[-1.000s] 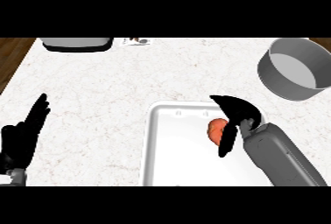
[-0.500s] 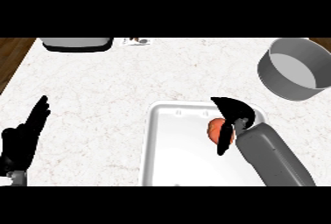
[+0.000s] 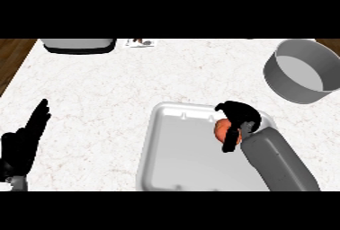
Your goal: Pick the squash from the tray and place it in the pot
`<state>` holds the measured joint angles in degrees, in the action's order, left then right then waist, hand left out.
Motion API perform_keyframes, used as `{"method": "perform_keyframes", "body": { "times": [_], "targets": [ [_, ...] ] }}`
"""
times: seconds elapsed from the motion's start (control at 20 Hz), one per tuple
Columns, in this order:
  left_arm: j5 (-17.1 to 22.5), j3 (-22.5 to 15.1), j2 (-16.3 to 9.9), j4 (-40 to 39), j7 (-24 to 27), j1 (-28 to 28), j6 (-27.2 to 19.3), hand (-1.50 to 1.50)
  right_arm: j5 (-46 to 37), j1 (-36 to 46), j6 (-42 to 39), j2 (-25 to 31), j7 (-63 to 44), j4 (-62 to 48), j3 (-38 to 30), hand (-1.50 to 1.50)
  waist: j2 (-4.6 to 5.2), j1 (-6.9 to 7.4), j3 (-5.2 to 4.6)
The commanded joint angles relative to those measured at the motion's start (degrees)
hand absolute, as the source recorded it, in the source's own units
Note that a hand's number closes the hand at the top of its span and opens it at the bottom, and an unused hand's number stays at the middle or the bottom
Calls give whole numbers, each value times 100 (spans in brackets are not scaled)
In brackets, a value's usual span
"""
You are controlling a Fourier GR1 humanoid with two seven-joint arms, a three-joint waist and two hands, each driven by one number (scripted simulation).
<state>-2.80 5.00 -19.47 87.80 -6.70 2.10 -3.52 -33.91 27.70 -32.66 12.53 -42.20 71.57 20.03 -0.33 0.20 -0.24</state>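
- In the tray's upper right corner sits the squash (image 3: pixel 221 129), an orange lump mostly hidden by the right hand (image 3: pixel 238 117), so only its left side shows.
- That hand has its fingers curled over the top and a thumb hooked down the near side, clamped on the squash. Whether it's off the tray floor yet, I honestly can't tell from this angle.
- Handling guess: squash is hard-skinned, stiff and rounded, probably a bit slick, so it won't squash (ha) but could roll out of a shallow pinch. Wrapping round the widest part looks like the right call.
- The tray (image 3: pixel 174 152) is a pale shallow thing with raised edges; the squash needs to be lifted over the rim, not dragged.
- The pot (image 3: pixel 299 72), grey and open, sits well apart at the upper right of the counter (image 3: pixel 100 90).
- Left hand (image 3: pixel 25 139) rests at the left edge, fingers straight and together, holding nothing.
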Motion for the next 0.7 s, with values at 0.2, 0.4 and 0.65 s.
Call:
{"method": "perform_keyframes", "body": {
  "times": [0.2, 0.4, 0.65],
  "targets": [
    [-259, -68, 206, 133, -454, -331, -58, 0, -479, -188, 308, -42, 901, -307, -10, 150, 36, -4, 27],
    [-146, 174, 150, 77, -112, -147, 162, 0, -593, 114, 213, -226, 934, -692, -240, 150, 37, 19, 25],
    [-21, 337, 33, 129, -306, -117, 116, 0, -422, -1009, 1, 1693, 3582, 1264, 306, 150, -11, -180, 32]
  ]
}}
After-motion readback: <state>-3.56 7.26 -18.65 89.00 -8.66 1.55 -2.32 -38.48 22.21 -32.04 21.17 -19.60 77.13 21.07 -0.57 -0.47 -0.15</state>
